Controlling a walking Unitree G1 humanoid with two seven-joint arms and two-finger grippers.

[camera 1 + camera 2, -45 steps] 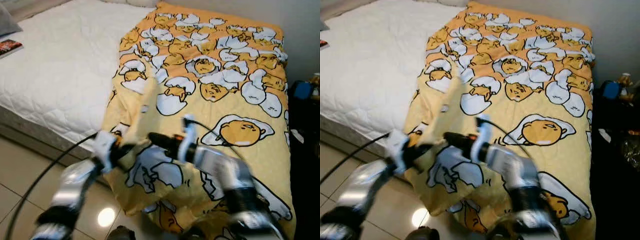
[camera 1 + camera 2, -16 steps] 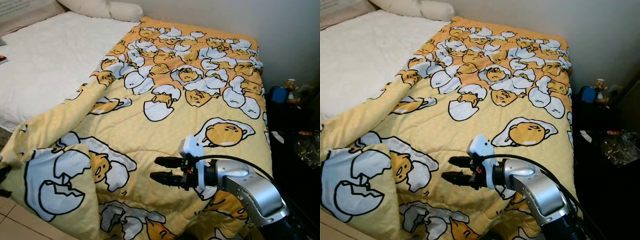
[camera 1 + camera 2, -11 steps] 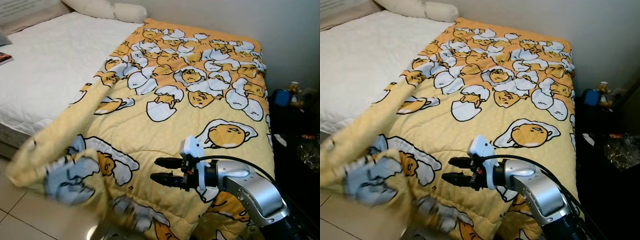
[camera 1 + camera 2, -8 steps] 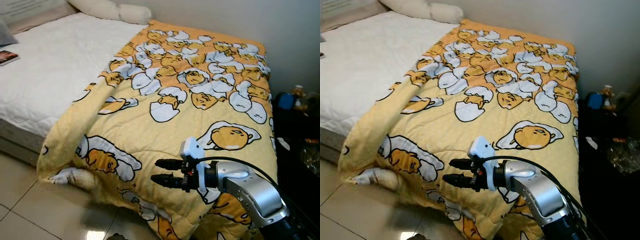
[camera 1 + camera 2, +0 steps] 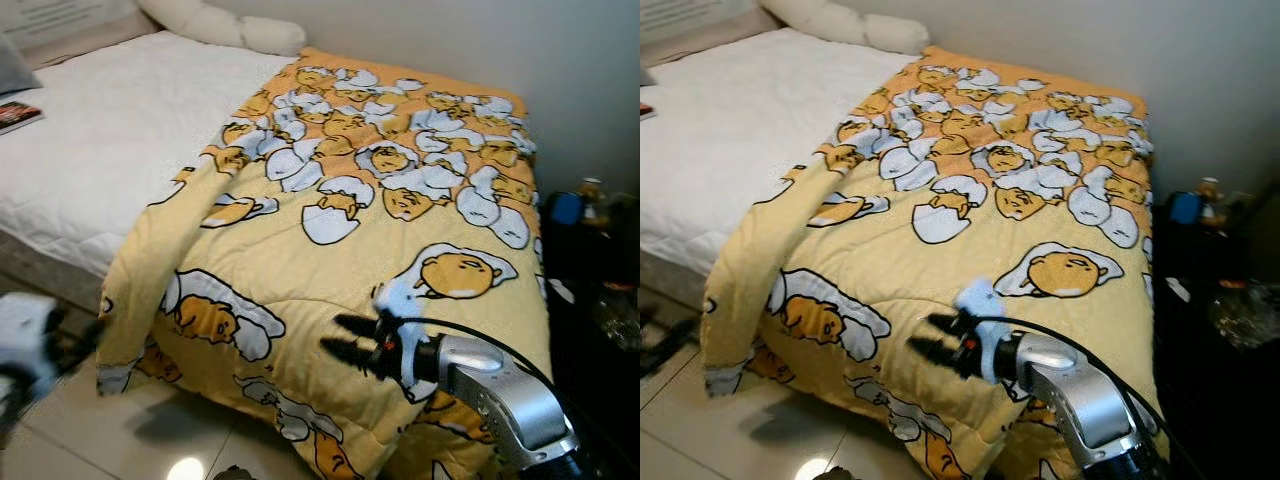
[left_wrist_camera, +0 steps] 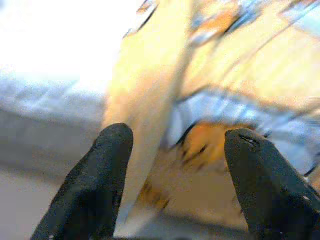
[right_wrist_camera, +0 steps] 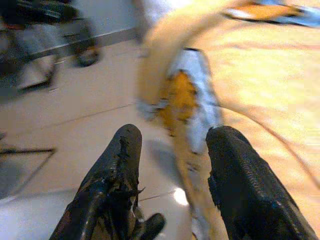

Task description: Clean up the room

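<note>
While blur smears parts of the frames, the layout reads as follows.

Blanket: the yellow blanket with an egg cartoon print lies spread over the right side of the bed; its near end hangs over the foot of the bed toward the floor, and its left edge is folded into a thick drooping roll.

Bed: the white quilted mattress is bare to the left of the blanket, with a pillow at the head by the wall and a book near the far left edge.

Right gripper: the right gripper reaches out over the lower part of the blanket, its jaws apart and holding nothing; in the right wrist view the two fingers frame the hanging blanket edge and the tiled floor.

Left gripper: the left gripper is low at the left, near the foot of the bed and blurred in the head views; in its wrist view the jaws are wide apart and empty, with the blanket's drooping fold beyond them.

Right of bed: a dark stand with small cluttered items, too blurred to name.
</note>
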